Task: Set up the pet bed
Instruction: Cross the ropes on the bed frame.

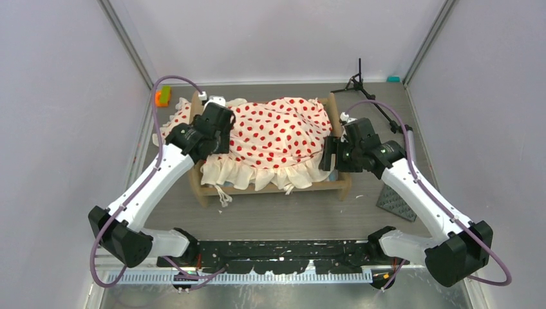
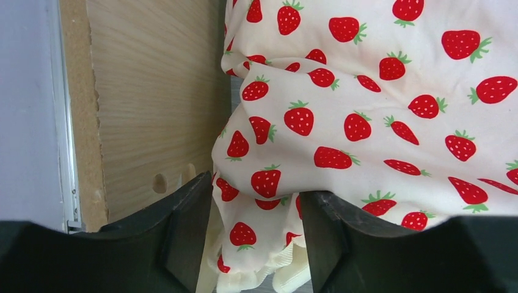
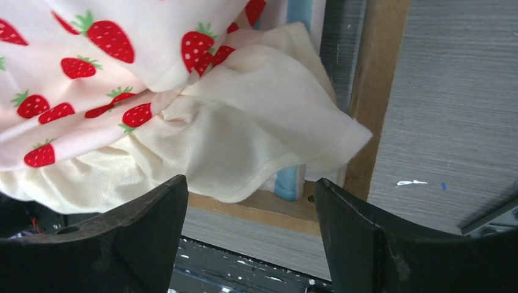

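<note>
The pet bed (image 1: 270, 190) stands mid-table, a light-wood frame under cream bedding (image 1: 277, 132) printed with red strawberries, its ruffle hanging over the front rail. My left gripper (image 1: 217, 136) is at the bed's left end. In the left wrist view it (image 2: 255, 201) is open, with a fold of bedding (image 2: 366, 122) hanging loose between the fingers beside the wooden end board (image 2: 153, 104). My right gripper (image 1: 329, 154) is at the right end. Seen from the right wrist it (image 3: 250, 189) is open and empty, just below the ruffle (image 3: 244, 146), the blue-striped mattress corner (image 3: 290, 183) and the frame rail (image 3: 275, 207).
An orange and green block (image 1: 162, 96) lies at the back left. A black tripod stand (image 1: 360, 84) and a small teal object (image 1: 393, 79) are at the back right. A dark studded mat (image 1: 396, 203) lies right of the bed. White walls close in both sides.
</note>
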Robot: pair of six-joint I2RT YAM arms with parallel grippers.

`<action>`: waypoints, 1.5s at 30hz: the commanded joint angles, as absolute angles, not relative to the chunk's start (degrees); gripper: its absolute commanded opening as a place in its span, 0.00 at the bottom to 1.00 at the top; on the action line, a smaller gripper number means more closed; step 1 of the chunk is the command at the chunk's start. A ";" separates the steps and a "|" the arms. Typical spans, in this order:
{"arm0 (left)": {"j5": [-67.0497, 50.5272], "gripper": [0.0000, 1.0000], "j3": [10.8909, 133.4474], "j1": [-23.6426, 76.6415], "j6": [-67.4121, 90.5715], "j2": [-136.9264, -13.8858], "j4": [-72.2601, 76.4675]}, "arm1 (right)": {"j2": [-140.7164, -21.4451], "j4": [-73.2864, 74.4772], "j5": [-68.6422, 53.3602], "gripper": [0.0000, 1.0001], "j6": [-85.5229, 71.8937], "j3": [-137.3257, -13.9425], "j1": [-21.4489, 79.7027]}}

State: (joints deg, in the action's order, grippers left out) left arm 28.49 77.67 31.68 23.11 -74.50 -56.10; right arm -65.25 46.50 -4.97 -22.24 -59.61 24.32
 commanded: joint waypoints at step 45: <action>23.15 0.82 71.73 66.84 -1.70 -82.51 -0.27 | -67.31 22.32 -30.26 0.00 -41.86 -66.77 15.33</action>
